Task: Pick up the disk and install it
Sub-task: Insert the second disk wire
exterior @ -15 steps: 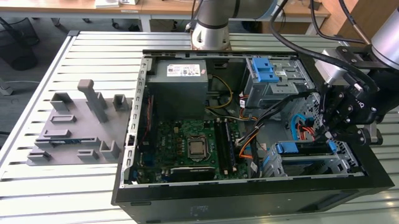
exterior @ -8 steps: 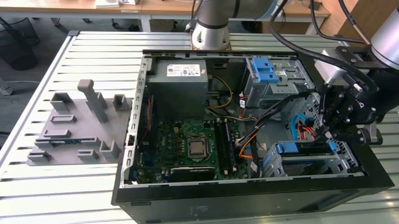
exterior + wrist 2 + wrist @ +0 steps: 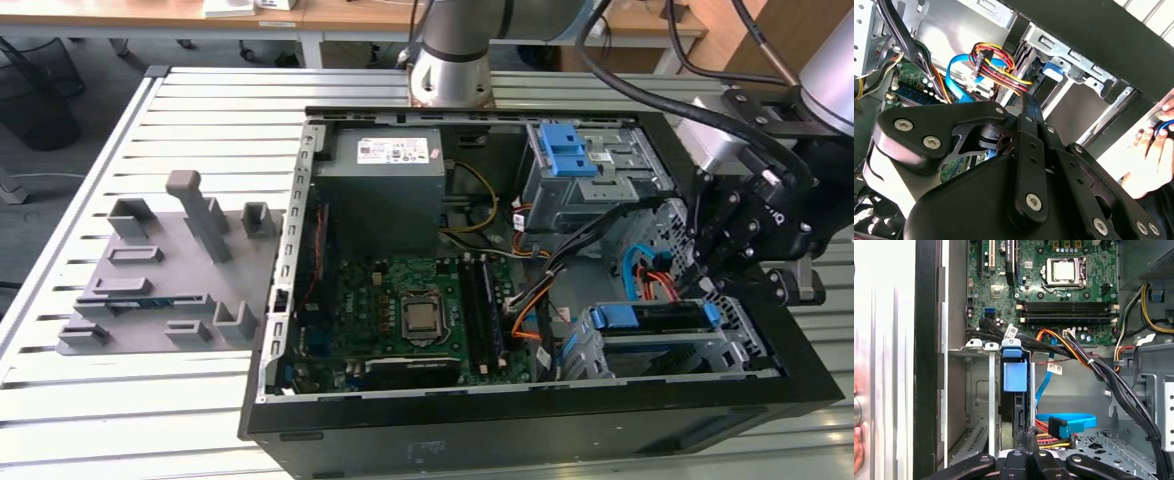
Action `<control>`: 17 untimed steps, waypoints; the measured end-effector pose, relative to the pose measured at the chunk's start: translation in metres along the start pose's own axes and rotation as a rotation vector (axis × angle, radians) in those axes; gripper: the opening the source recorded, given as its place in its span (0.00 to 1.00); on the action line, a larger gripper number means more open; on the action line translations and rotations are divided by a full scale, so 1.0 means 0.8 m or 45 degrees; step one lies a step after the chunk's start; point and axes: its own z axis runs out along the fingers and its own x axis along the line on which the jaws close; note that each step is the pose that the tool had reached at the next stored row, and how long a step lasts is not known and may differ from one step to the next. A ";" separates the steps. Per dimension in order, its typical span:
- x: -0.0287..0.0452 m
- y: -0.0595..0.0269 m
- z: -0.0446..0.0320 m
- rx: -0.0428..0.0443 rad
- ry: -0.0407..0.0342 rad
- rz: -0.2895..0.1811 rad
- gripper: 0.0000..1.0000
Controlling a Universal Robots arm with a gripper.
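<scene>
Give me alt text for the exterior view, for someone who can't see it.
An open computer case lies on a slatted metal table, with the robot's hand at the exterior view's right, above the drive cage where the disk in its blue bracket sits. A grey fixture plate lies left of the case.

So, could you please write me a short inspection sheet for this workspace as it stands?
Surface: slatted metal table carrying an open computer case.
Job's things: disk with its blue bracket seated in the drive cage, on edge in the first wrist view.
Clutter: grey fixture block beside the case.
Grippers: gripper just off the disk's end, fingers together, holding nothing.
Cables: coloured wire bundle and blue flat cable by the cage.
Surroundings: a person's hand near the case; desks behind.
</scene>
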 end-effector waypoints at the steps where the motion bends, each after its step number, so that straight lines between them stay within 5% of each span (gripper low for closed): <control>1: 0.0001 0.002 0.0000 0.000 0.0002 0.000 0.11; 6: 0.0004 0.011 -0.0002 0.006 0.0003 0.000 0.11; 17: 0.0005 0.021 -0.0169 0.017 -0.0005 0.000 0.11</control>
